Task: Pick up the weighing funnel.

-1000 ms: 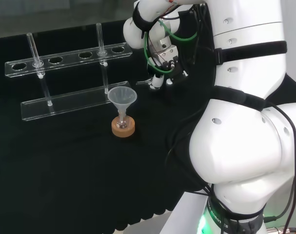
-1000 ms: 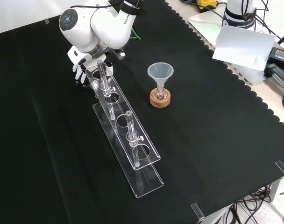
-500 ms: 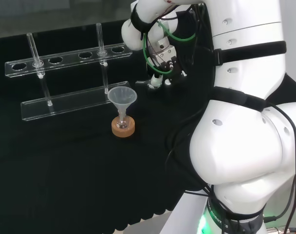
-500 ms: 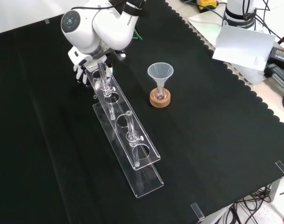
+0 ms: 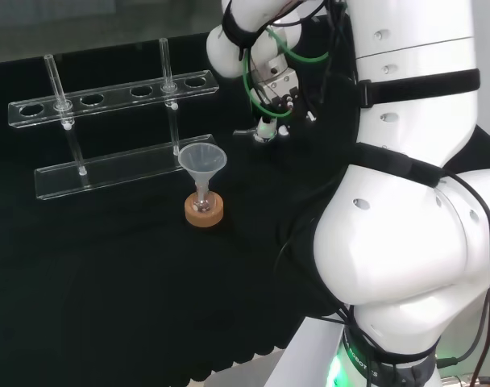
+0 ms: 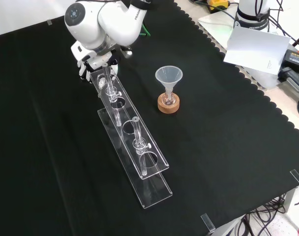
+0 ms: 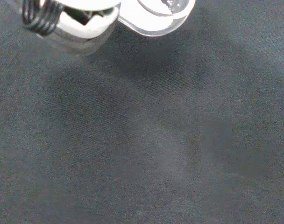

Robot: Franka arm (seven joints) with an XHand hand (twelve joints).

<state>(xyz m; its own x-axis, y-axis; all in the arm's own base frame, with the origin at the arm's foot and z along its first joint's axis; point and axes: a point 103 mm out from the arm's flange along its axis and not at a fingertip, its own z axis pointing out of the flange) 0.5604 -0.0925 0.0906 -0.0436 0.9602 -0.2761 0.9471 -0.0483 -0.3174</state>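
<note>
The hand (image 6: 85, 66) has its fingers curled round the weighing funnel (image 5: 242, 131), held clear of the cloth near the bench's far edge in the front view, beside 1 end of the rack (image 6: 132, 142).

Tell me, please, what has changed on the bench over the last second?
The hand has lifted higher above the cloth, upward in both the head and front views; what it holds I cannot tell. The funnel, its cork ring and the clear rack stayed put.
</note>
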